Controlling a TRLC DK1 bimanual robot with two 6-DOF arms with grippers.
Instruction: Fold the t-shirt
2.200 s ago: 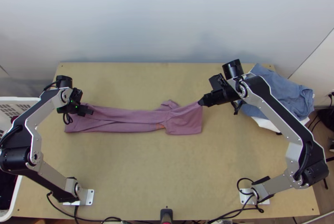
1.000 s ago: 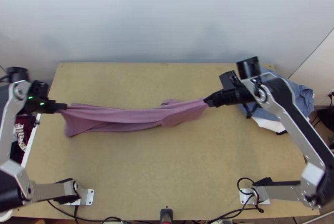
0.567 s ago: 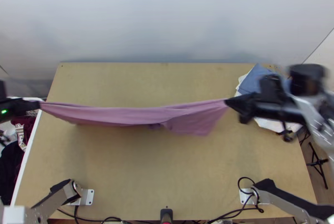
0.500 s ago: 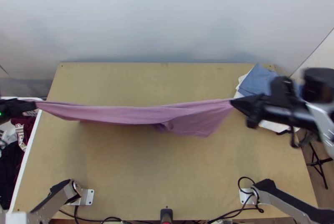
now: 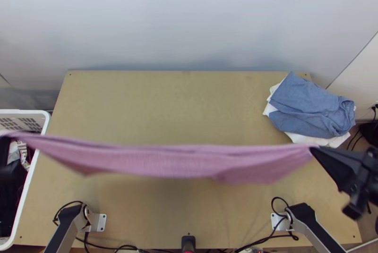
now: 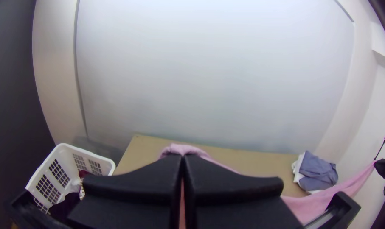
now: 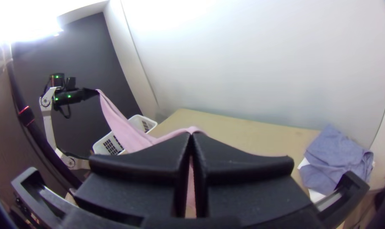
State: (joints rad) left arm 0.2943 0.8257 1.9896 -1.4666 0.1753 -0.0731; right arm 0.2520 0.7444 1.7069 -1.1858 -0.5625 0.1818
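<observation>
The pink-mauve t-shirt (image 5: 175,161) hangs as a long narrow band, in layers, stretched above the table between both grippers and sagging slightly. A blurred dark part of my left gripper (image 5: 8,172) is at the top view's left edge, beside the band's left end. My right gripper (image 5: 313,150) is shut on the band's right end, over the table's right side. In the left wrist view, the left gripper (image 6: 183,157) has its fingers pressed together on the shirt (image 6: 181,149). The right wrist view shows the right gripper (image 7: 191,135) clamped on cloth (image 7: 191,129).
A blue garment (image 5: 307,106) lies on white cloth (image 5: 302,138) at the table's back right corner. Beyond the left edge stands a white basket (image 5: 46,123) with dark clothes. Wooden tabletop (image 5: 179,97) shows behind the shirt, with the wall past it.
Both grippers have moved apart and risen high above the table. The shirt has risen from the table, pulled longer and tighter between them, and the blue garment is uncovered.
</observation>
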